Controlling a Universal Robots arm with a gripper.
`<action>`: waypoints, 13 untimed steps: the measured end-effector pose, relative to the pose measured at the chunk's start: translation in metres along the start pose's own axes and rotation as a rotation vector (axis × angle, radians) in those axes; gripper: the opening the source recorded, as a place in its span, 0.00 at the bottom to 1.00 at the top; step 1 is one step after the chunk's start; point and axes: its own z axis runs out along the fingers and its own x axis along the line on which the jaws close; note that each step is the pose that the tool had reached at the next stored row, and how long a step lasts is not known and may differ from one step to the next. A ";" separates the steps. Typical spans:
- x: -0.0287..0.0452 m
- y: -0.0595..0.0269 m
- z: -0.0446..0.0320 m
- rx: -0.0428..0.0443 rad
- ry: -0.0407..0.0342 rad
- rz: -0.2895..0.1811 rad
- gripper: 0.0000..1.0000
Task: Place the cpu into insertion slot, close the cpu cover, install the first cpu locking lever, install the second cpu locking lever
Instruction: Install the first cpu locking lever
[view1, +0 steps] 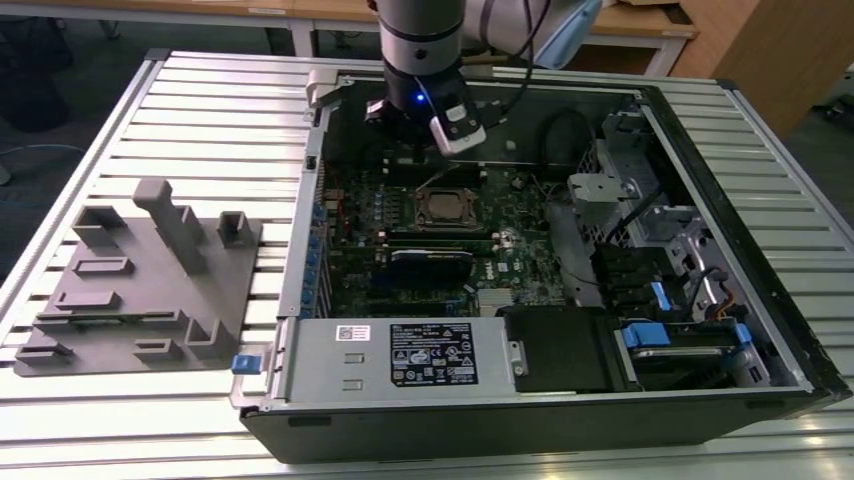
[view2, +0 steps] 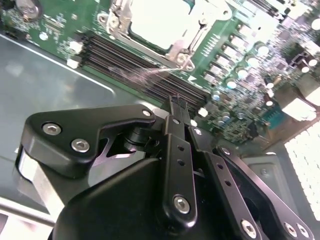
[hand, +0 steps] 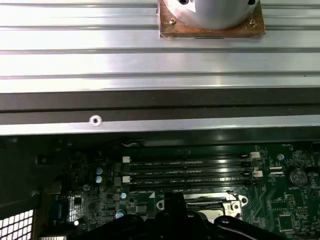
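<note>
While the cpu (view2: 152, 20) is lying under the seemingly lowered cpu cover (view2: 172, 49), the gripper (view2: 177, 104) is hovering nearby above the memory slots (view2: 125, 57). Its jaws are pressing together on nothing, probably to form a pushing tip.

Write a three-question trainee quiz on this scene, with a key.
1. What stands on the ribbed aluminium table at the exterior view's left of the open black computer case?
2. True or false: the small flat grey-brown square cpu lies on that table.
3. The black gripper hangs above: A) the table; B) the green circuit board beside the silvery-rimmed square insertion slot; C) the case's outer wall.
Key: 1. A grey moulded fixture with upright blocks. 2. False: it sits in the insertion slot. 3. B.
</note>
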 end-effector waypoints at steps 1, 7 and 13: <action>-0.0019 0.0001 0.0002 0.0000 0.0000 0.000 0.11; -0.0132 0.0004 0.0016 0.0000 0.0000 0.000 0.11; -0.0148 0.0005 0.0018 0.0000 0.0000 0.000 0.11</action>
